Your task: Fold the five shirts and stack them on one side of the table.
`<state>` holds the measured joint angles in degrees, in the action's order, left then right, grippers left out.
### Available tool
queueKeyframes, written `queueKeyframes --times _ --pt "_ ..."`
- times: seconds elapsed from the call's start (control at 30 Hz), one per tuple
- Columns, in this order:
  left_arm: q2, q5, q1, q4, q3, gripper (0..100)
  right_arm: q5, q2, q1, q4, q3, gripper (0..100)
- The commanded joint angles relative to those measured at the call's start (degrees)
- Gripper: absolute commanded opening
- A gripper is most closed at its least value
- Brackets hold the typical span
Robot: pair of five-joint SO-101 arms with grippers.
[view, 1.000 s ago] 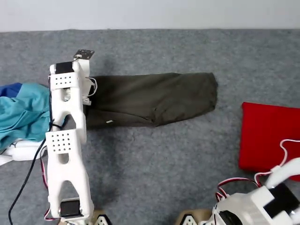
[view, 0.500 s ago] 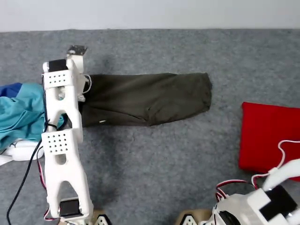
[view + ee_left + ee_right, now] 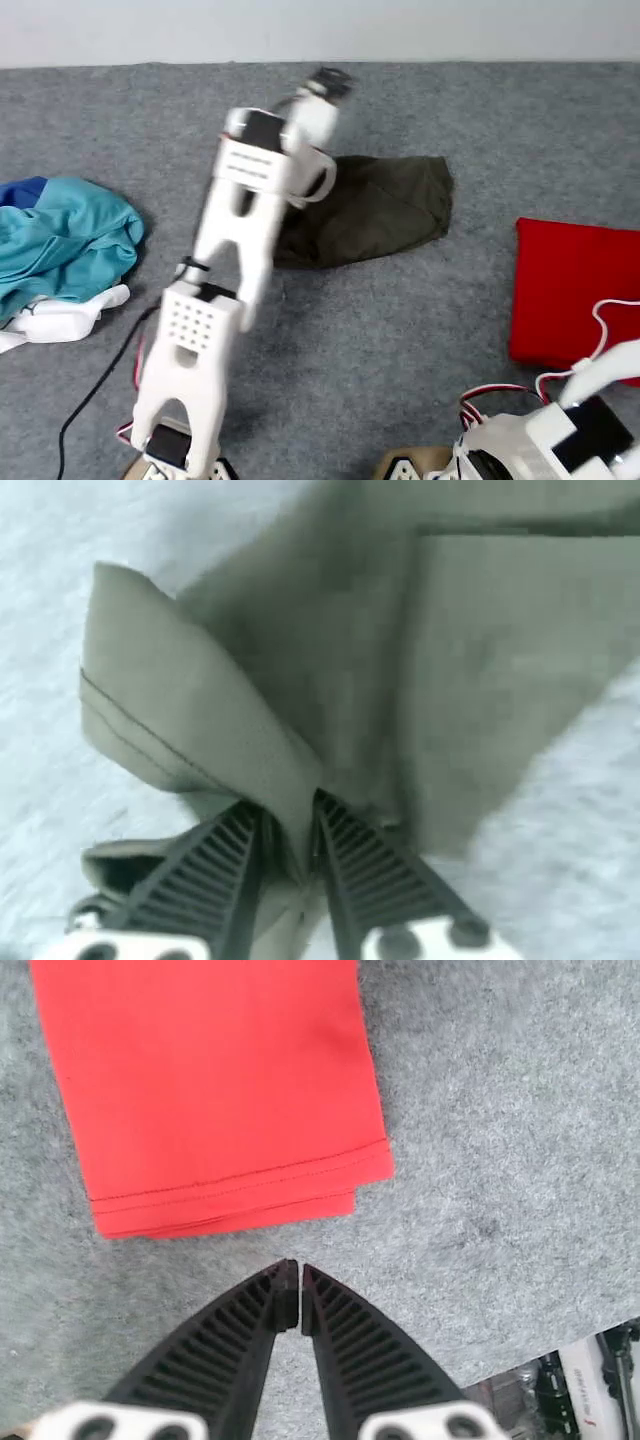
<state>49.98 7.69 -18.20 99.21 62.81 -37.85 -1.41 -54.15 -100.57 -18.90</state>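
Left pincer (image 3: 288, 830): closed on a fold of the olive shirt (image 3: 480, 650). The cloth is pinched between the ribbed black fingers (image 3: 215, 870) and drawn up into a peak, and a stitched hem is seen along the raised flap. In the high view the left arm (image 3: 235, 250) is stretched across the middle of the table. The shirt is bunched beneath the arm's far end, and its right end lies flat.

Right pincer (image 3: 300, 1300): closed on nothing, held over the grey table cover (image 3: 400, 340) just beside the hem of the red shirt (image 3: 210, 1080). That shirt is folded into a flat rectangle at the right edge.

A crumpled heap of teal and blue shirts (image 3: 60, 240) with a white shirt (image 3: 60, 320) is noted at the left edge. Bare felt-like cover is left between the olive and red shirts.
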Motion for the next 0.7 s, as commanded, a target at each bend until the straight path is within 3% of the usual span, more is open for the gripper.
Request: queueKeyframes --times 0.0,0.67 --pt "-4.57 -0.44 -3.96 -3.43 0.57 1 -2.29 -2.51 -0.22 -2.15 -0.26 1.0" --pt "-4.66 -3.16 -13.36 -20.13 0.84 1 -2.29 -2.33 -0.57 -2.15 -0.18 1.0"
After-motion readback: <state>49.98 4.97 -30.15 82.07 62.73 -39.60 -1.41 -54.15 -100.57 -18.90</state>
